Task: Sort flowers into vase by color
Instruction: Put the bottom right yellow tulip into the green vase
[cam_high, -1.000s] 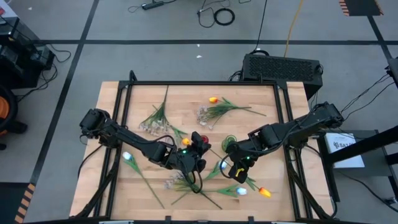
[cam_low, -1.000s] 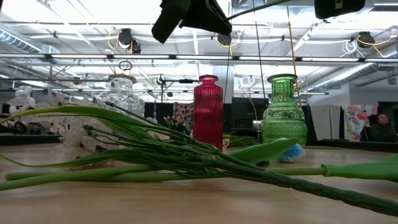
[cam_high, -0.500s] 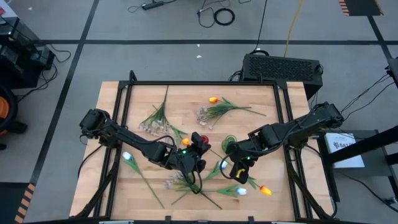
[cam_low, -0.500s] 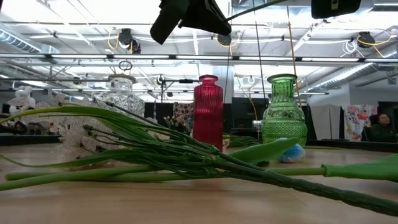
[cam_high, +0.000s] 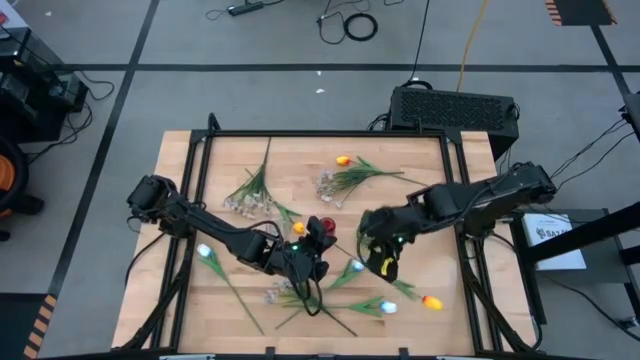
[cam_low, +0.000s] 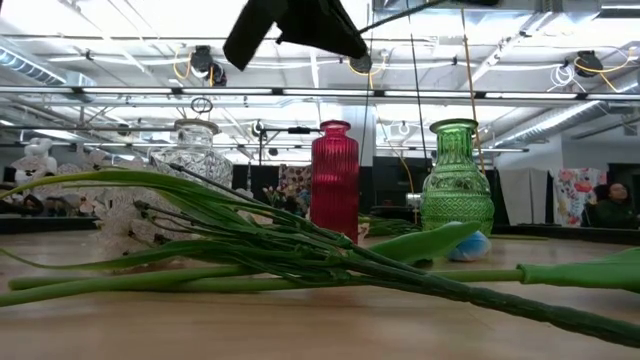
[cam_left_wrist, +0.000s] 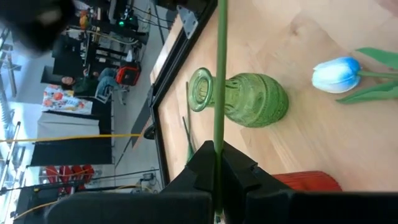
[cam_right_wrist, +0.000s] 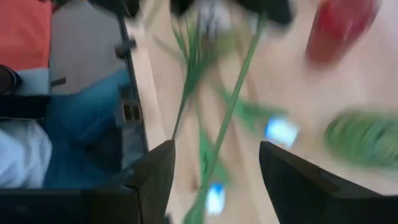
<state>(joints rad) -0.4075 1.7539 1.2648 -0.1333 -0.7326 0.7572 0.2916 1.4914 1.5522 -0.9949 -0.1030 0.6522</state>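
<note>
left gripper (cam_left_wrist: 217, 163): clamped tight on a long green flower stem (cam_left_wrist: 219, 81), mid-table beside the ribbed red glass vase (cam_high: 316, 226)
right gripper (cam_right_wrist: 214, 163): fingers spread wide, holding nothing, hovering at 5 o'clock of the textured green glass vase (cam_low: 457, 177)
flowers: left gripper's orange-yellow tulip (cam_high: 432, 301) at 4 o'clock of the right gripper, blue-white tulip (cam_left_wrist: 336, 74) lying near the green vase

A wooden bench (cam_high: 420, 150) stands on a grey floor (cam_high: 250, 90) marked with dark tape lines. A black box (cam_high: 455, 108) sits just behind the bench. Coiled cables (cam_high: 355, 25) lie on the floor farther back.
</note>
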